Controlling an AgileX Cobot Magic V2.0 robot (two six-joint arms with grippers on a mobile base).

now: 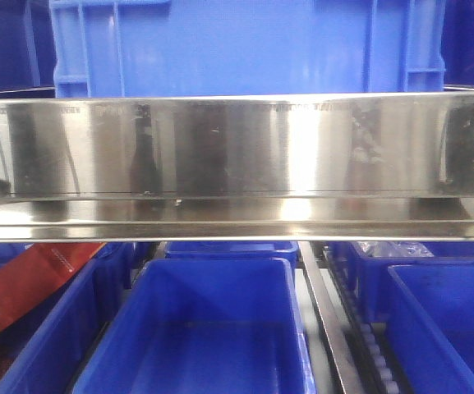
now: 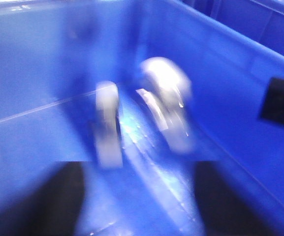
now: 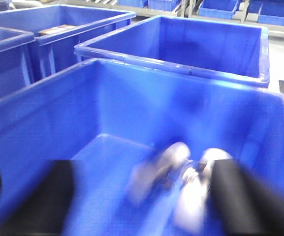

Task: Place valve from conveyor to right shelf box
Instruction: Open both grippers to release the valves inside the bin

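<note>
Both tools hung spread and empty-handed over the blue box (image 3: 191,113), the right tool (image 3: 142,196) and the left tool (image 2: 137,196) each framing the blurred metal valve (image 3: 181,182) (lying on the box floor, toward 5 o'clock in the right wrist view).

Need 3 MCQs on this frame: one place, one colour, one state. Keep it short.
1. Where do the silvery metal parts lie in the right wrist view?
A. on a conveyor belt
B. inside a blue box
C. on a red tray

2. What colour is the box around the parts in the left wrist view?
A. blue
B. green
C. grey

3. How does the left gripper stand?
A. shut on a part
B. open, nothing between its fingers
C. out of view

Key: 1 B, the parts rest on the box floor. 2 A, blue walls on all sides. 3 B, its dark fingers stand apart with bare floor between.
</note>
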